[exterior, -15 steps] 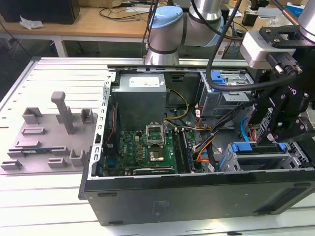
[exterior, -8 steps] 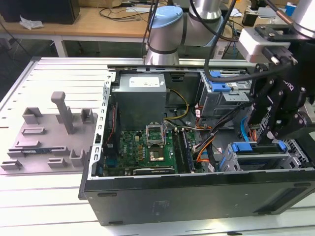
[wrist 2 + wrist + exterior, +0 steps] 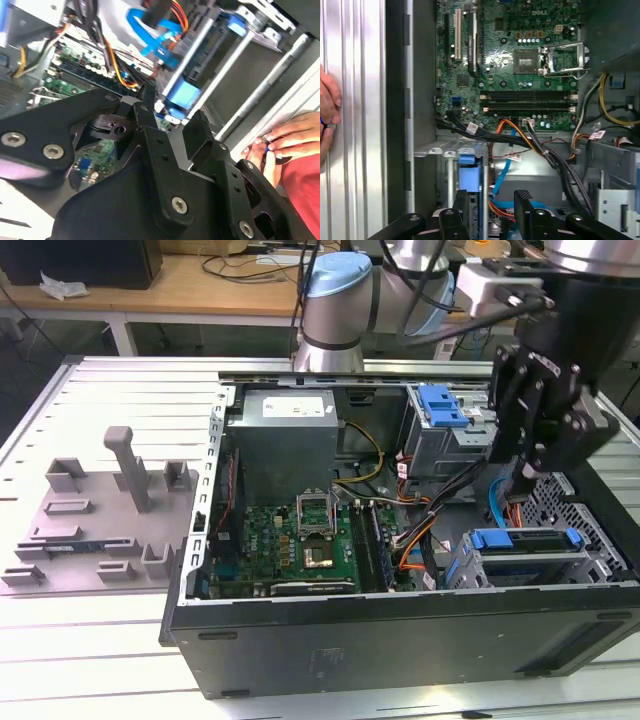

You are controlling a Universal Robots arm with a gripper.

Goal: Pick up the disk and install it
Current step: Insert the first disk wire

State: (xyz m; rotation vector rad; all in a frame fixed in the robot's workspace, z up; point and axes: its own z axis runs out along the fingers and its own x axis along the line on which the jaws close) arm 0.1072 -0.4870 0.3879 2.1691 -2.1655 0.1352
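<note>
One disk [image 3: 525, 539] sits in the drive cage at the corner of the open computer case [image 3: 400, 640] that lies nearest the camera on the exterior view's right, with its blue bracket running along the top edge. In the first wrist view that bracket's blue end tab shows on the disk [image 3: 466, 176] just ahead of the black fingers [image 3: 522, 202], and in the second wrist view the same blue tab of the disk [image 3: 182, 95] lies just past them. The gripper [image 3: 522, 485] hangs directly above the cage. Its jaws stand apart with nothing between them, as both wrist views show for the gripper [image 3: 492, 197] [image 3: 170, 107]; whether a finger touches the bracket cannot be told. A thin blue flat cable [image 3: 502, 170] curves down beside the cage, among orange and black wires. Further in lies the green motherboard [image 3: 300, 540], and behind it the grey power supply [image 3: 285, 440]. A person's hand [image 3: 327, 115] rests on the slotted metal table [image 3: 100, 660] beside the case wall, with a red sleeve [image 3: 300, 175] next to it. On the exterior view's left, well apart from the case, a grey fixture [image 3: 100, 520] stands on the table.
</note>
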